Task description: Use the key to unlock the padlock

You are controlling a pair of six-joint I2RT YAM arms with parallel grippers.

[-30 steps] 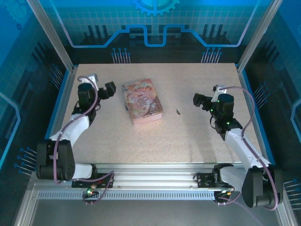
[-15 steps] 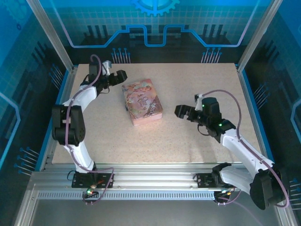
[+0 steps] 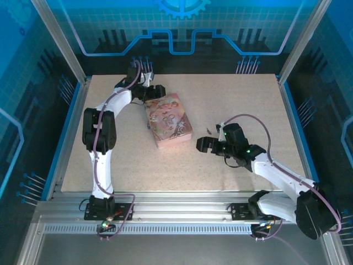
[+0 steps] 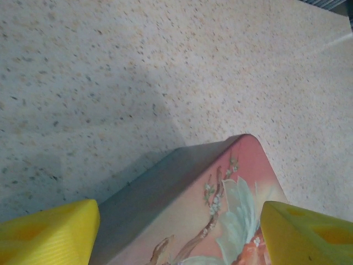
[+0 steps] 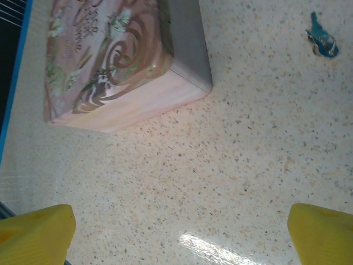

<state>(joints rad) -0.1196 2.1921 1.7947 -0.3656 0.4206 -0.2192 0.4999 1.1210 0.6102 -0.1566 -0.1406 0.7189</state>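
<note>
Two tools are at work here. My left tool [image 3: 153, 91] is stretched out to the far end of the pink illustrated rectangular tin box [image 3: 167, 120], which lies left of the middle of the speckled beige worktop [image 3: 242, 94]. In the left wrist view its yellow fingers [image 4: 49, 234] stand one on each side of the tin's far corner. Whether they press on the tin or stand clear of it I cannot tell.

My right tool [image 3: 202, 145] is spread wide and holds nothing, with bare worktop between its fingers [image 5: 33, 234]. It hangs just off the tin's near right corner, pointing toward the left edge.

The tiny thin dark metal key [image 3: 209, 131], with a small ring at one end, lies flat on the worktop between the tin and the right edge. It is just beyond my right tool, toward the far edge. In the right wrist view it sits in the upper right corner [image 5: 321, 40], well off the line between my fingers. Its long axis runs roughly from the near edge to the far edge, slightly slanted.

My right arm is by far the nearer one. I judge that the tool must go left to the tin's near right corner to take hold of the tin. The padlock is too small for me to make out.
</note>
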